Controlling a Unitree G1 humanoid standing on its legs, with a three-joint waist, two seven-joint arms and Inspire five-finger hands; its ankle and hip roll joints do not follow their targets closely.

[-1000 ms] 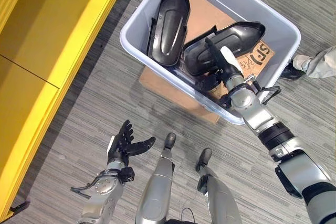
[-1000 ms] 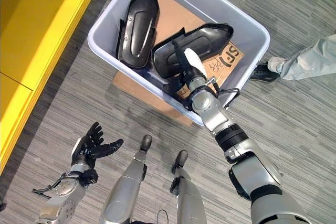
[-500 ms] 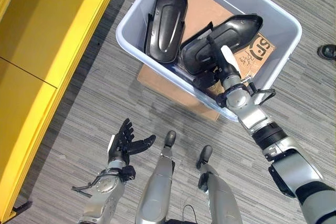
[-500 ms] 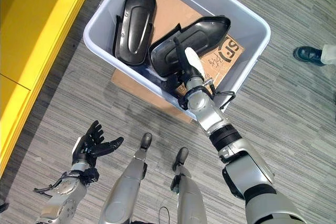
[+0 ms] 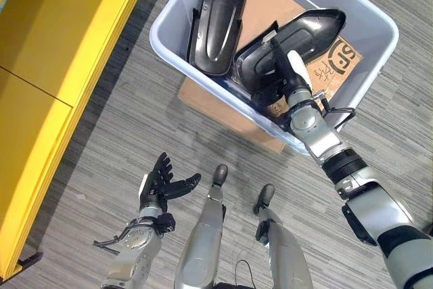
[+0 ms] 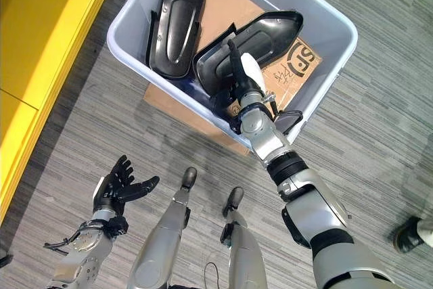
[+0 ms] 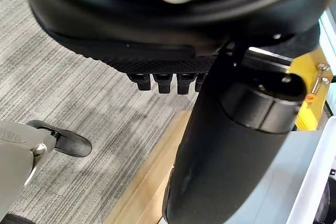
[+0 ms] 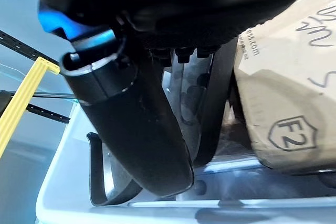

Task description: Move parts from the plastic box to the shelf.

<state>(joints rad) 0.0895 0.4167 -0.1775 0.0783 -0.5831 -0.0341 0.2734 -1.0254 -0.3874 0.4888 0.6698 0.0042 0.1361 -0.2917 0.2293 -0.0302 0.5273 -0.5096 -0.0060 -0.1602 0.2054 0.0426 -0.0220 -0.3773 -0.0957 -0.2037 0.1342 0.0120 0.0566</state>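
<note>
Reaching into the plastic box (image 5: 376, 32) at upper right, the right hand (image 5: 289, 78) is open at the nearer black part (image 5: 287, 42); a second part (image 5: 218, 21) leans left of it. At lower left, the left hand (image 5: 159, 185) hangs with fingers spread, beside the yellow shelf (image 5: 61, 72).

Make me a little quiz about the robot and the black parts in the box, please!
1. True or false: the plastic box holds two black parts.
2. Which hand reaches into the box? A) left hand B) right hand
3. Fill in: the left hand hangs open over the grey ____.

Key:
1. True: one black part lies toward the yellow shelf, the other black part is at the right hand.
2. B
3. floor
</note>
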